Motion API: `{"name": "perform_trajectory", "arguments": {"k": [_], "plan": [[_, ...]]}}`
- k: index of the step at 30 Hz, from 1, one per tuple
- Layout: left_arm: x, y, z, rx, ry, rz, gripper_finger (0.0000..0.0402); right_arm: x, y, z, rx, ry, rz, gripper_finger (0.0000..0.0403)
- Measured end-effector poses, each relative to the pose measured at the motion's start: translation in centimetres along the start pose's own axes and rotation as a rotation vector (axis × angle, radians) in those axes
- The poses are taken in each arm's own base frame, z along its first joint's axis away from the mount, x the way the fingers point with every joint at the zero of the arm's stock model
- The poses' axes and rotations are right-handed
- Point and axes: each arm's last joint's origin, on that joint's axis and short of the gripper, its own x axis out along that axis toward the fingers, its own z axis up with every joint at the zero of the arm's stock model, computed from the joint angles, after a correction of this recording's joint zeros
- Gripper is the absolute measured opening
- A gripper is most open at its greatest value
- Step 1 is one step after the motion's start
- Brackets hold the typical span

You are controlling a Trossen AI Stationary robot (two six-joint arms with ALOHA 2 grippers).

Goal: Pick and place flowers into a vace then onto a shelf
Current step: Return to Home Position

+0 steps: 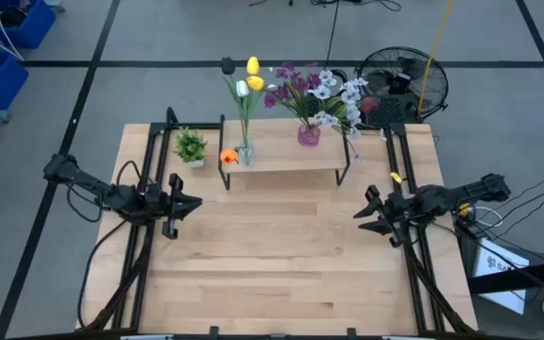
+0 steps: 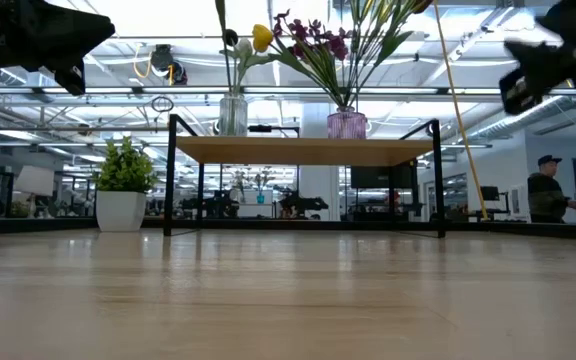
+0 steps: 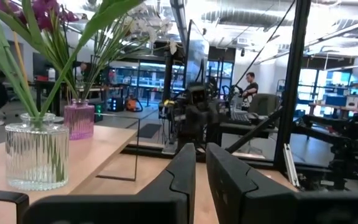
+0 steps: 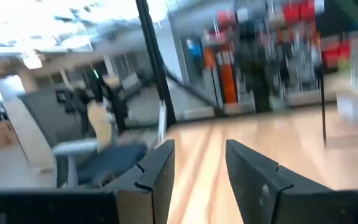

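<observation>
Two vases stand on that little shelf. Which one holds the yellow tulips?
The clear glass vase, at the shelf's end nearer the small potted plant; the purple vase holds purple and white blooms.

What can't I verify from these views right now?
- Low view: the flowers run off the top edge, blooms cut off.
- High view: the orange tulip is too small to tell whether it sits in the clear vase or lies on the shelf.
- Left wrist view: green leaves hide most stems in the purple vase.

I count two glass vases, a clear ribbed vase (image 1: 245, 153) and a purple vase (image 1: 309, 135), one black-legged wooden shelf (image 1: 281, 159), one white-potted green plant (image 1: 191, 146), two yellow tulips (image 1: 253, 66).
</observation>
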Motion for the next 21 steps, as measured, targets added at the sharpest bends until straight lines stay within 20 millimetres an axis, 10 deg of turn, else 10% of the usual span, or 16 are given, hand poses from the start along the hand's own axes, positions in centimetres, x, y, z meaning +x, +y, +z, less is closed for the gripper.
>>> {"name": "perform_trajectory", "arguments": {"k": [21], "plan": [[0.05,-0.03,-0.07,0.004,0.007,0.000,0.0044,-0.01,0.01,0.06,-0.055,-0.008,0.000,0.0137]]}}
